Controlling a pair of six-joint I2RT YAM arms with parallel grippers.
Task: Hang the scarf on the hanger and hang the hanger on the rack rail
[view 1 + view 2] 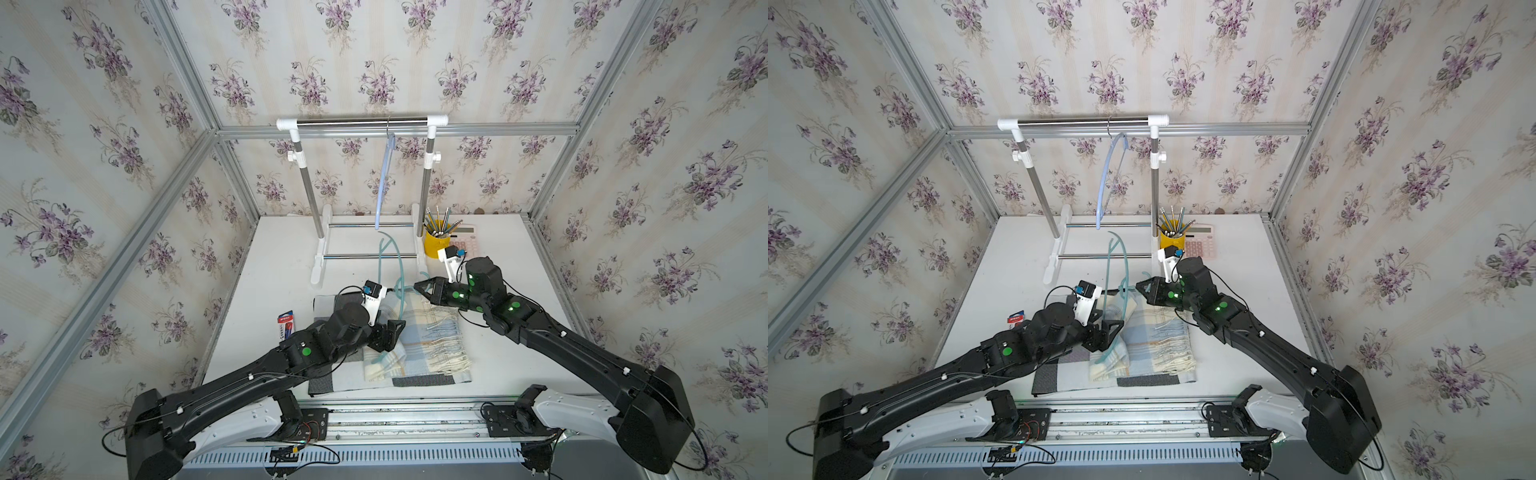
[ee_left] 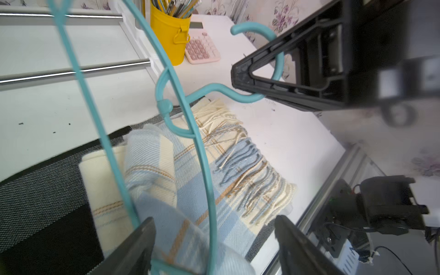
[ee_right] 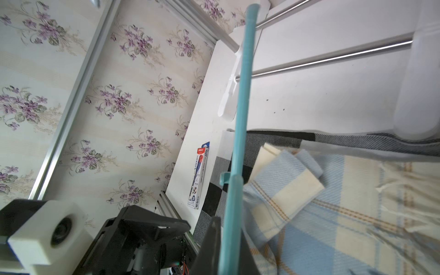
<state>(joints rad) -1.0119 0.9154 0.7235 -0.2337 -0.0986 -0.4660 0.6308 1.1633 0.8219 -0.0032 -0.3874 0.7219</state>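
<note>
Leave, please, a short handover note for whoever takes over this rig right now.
The left tool is open around the lower end of the teal hanger, gripping nothing.
The right tool is shut on that hanger's hook, holding it over the scarf.
The scarf lies mostly on the grey mat; one fold looks threaded through the hanger.
Done: hanger lifted, scarf partly threaded.
Left: pull the scarf through, then hook the hanger on the rack, beside the pale blue hanger.

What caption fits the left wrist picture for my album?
Right gripper pinches the hook of the teal hanger over the checked scarf; left gripper open.
</note>
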